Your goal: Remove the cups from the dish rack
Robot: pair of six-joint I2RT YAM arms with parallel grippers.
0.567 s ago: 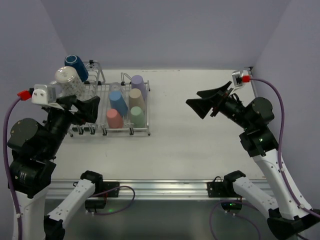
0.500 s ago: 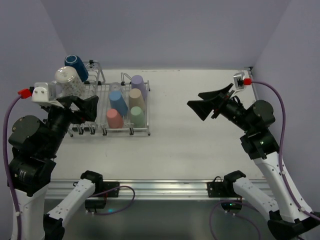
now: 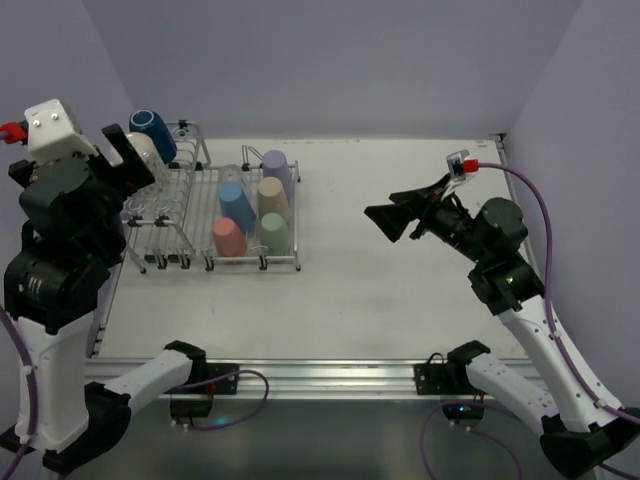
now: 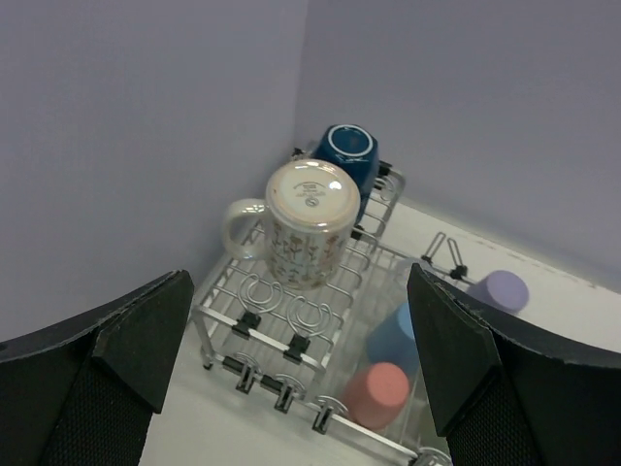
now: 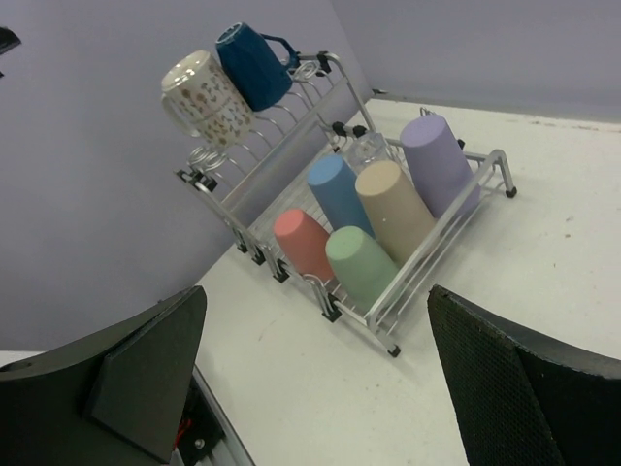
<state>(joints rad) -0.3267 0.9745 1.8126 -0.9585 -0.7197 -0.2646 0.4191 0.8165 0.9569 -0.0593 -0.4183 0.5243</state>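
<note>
Left gripper (image 4: 299, 291): spread wide, holding nothing, up high above the left end of the dish rack (image 3: 200, 262).
White mug (image 4: 306, 218): bottom up on the tall end of the rack, right in front of the left gripper, not touching it.
Dark blue mug (image 4: 347, 155): just behind the white mug, closer to the wall.
Right gripper (image 3: 388, 216): spread wide too, holding nothing, above the table (image 3: 420, 300), pointing at the rack, well apart from it.
Pink tumbler (image 5: 303, 243) and mint tumbler (image 5: 361, 264): bottom up, front row of the flat part, nearest the front edge of the table.
Blue tumbler (image 5: 338, 189) and beige tumbler (image 5: 393, 209): next row back.
Lilac tumbler (image 5: 437, 160): behind the beige one.
</note>
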